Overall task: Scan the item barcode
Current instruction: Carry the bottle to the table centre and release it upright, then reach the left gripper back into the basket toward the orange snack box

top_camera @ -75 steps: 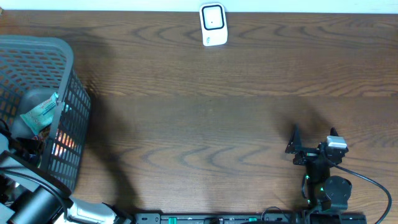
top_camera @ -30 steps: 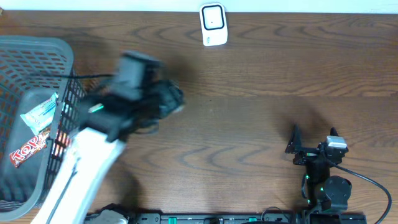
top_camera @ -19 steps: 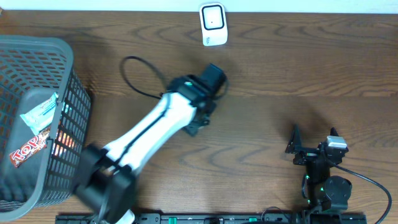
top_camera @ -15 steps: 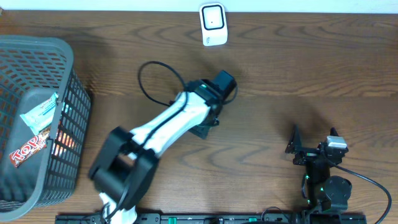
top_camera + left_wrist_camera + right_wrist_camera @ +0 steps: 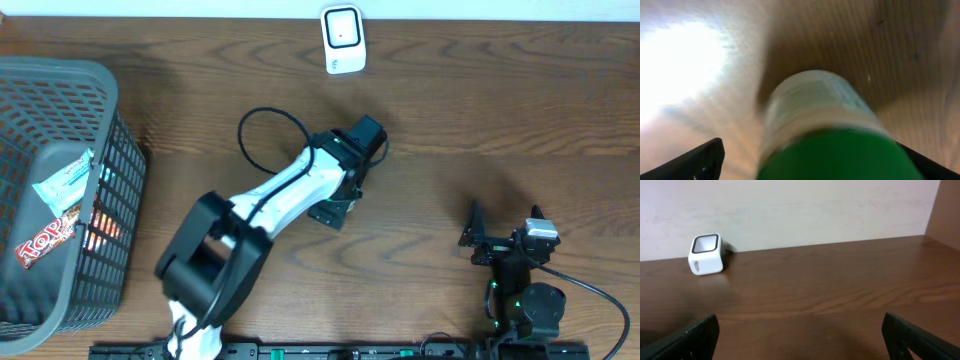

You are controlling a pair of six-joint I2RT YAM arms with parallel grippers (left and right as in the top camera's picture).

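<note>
The left gripper (image 5: 810, 145) hangs short of the scanner (image 5: 342, 40), jaws spread, with the bottle (image 5: 812, 105) apparently loose between them. The next move calls for drawing back and leaving it on the table. The right gripper (image 5: 801, 316) gapes, empty.

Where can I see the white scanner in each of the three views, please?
Overhead: the white scanner at the top centre, near the far edge.
Left wrist: not in it.
Right wrist: the white scanner at the left, before the wall.
Shared landmark: the wooden table, seen in all three.
</note>
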